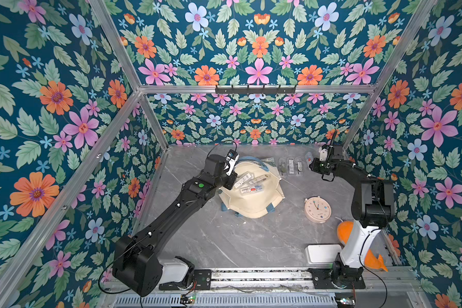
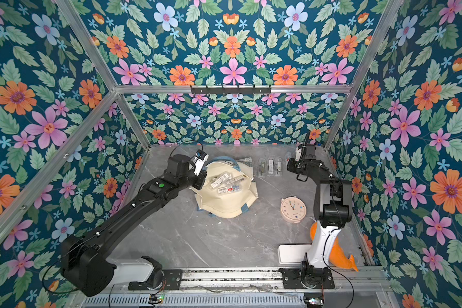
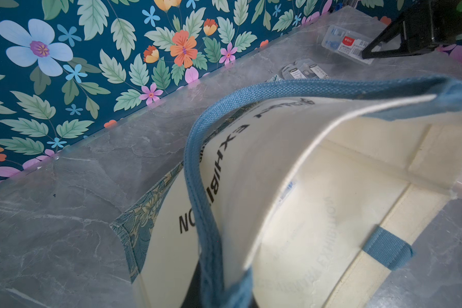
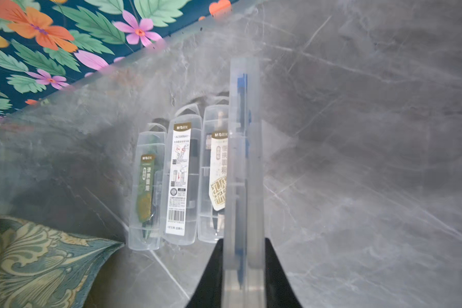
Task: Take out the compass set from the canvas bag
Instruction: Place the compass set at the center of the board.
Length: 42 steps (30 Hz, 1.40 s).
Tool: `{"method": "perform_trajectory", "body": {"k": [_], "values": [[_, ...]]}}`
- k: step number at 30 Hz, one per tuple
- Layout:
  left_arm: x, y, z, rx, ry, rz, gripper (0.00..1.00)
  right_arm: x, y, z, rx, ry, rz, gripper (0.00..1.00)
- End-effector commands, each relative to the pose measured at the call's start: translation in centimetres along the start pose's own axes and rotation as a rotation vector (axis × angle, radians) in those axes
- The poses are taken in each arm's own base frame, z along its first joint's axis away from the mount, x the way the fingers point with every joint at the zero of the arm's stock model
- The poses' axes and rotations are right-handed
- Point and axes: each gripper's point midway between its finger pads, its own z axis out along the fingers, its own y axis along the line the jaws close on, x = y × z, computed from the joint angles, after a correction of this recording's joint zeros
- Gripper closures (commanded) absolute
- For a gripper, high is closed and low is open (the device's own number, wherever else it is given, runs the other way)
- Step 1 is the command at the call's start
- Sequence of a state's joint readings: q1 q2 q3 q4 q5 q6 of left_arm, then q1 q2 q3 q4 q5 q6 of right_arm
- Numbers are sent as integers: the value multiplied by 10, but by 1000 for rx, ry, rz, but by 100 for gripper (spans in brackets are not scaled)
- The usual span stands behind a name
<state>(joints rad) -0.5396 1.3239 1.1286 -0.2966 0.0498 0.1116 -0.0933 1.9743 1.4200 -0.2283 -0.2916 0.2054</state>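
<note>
Canvas bag [image 1: 251, 202] sits mid-table, its rim pinched by the clenched left gripper [image 1: 228, 183]; the right gripper [image 4: 243, 242] clasps a clear compass set [image 4: 244, 160] edge-on beside three cases [image 4: 175, 181] lying flat.

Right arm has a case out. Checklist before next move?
1. Grip of right pincer on case: ok, shut on it.
2. That case clear of bag: ok.
3. Bare table beside row of laid cases: ok.
4. Hold of left pincer on bag rim: ok.
5. Held case touching table: cannot tell.
6. Bag emptied: not ok, three cases lie at it.
</note>
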Motion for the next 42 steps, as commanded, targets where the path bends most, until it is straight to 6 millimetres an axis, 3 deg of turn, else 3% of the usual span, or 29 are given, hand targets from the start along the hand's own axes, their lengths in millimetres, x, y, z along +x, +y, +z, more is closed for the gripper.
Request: {"method": "perform_trajectory", "body": {"k": [1,11,22,42], "values": [[-10,2,-3,-7,-37,4,100,8,-3,5,1,44,17,94],[-8,0,-1,6,-25,4,100,23,-8,23,-11,113,45,86],[-7,-3,1,17,-15,8,100,30,-16,27,26,136,43,66],[-3,-6,1,37,-4,11,100,19,-29,35,92,178,6,55]]}}
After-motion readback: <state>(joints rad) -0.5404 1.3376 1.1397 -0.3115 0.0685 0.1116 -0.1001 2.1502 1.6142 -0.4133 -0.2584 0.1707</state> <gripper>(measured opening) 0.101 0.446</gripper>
